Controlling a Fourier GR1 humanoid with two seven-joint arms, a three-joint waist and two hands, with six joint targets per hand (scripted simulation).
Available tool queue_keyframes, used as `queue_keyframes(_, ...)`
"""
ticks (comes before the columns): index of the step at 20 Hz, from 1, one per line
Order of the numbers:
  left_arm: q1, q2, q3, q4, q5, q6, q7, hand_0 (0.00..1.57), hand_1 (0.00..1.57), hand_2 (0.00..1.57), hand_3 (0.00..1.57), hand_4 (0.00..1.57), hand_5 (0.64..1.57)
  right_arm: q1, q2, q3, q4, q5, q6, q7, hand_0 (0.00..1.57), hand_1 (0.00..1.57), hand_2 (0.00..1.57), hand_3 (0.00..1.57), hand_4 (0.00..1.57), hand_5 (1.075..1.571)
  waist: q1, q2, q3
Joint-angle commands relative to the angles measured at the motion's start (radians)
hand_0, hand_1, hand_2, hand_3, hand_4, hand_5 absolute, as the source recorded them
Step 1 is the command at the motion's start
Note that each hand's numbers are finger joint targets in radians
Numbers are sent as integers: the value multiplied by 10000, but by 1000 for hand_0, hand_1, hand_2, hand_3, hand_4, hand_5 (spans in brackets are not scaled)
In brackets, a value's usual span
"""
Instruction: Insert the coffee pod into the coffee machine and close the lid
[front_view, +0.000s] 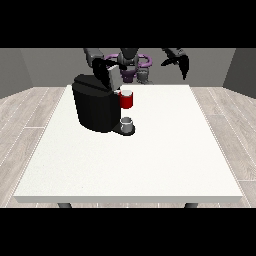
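The coffee machine (95, 107) stands on the left half of the white table (150, 165), a squat black body with its front facing the view's right. Its lid (107, 75) is tipped up at the top, the hinge side at the bottom, so the long axis of the open lid runs steeply upward rather than lying flat. A red thing at the machine (127, 100) sits just under the head, and below it a small grey thing (127, 123) rests on the machine's base plate — I cannot tell whether that is the pod or a cup, so the pod's place cannot be told from this view.

The hand at the view's left (100, 65) is right at the raised lid, seemingly touching it; how its fingers lie cannot be told. The hand at the view's right (179, 61) hangs well apart over the table's far edge, fingers relaxed and pointing down, holding nothing.

Judging by this, the lid step is in hand — the next move calls for pressing the lid down about its hinge until it lies flat.
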Motion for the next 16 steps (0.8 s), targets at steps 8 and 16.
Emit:
queue_keyframes(8,-286,-145,-230,112,-191,275,206,0,0,0,0,356,1571,-1172,334,688,-246,403,109,637,0,0,0,0,0,1571,386,59,-22)
queue_keyframes(16,-262,-245,-642,388,-246,-140,-756,0,0,0,0,386,1571,-2034,-76,1026,-866,1161,-370,1319,0,0,0,0,219,1571,1398,566,-31)
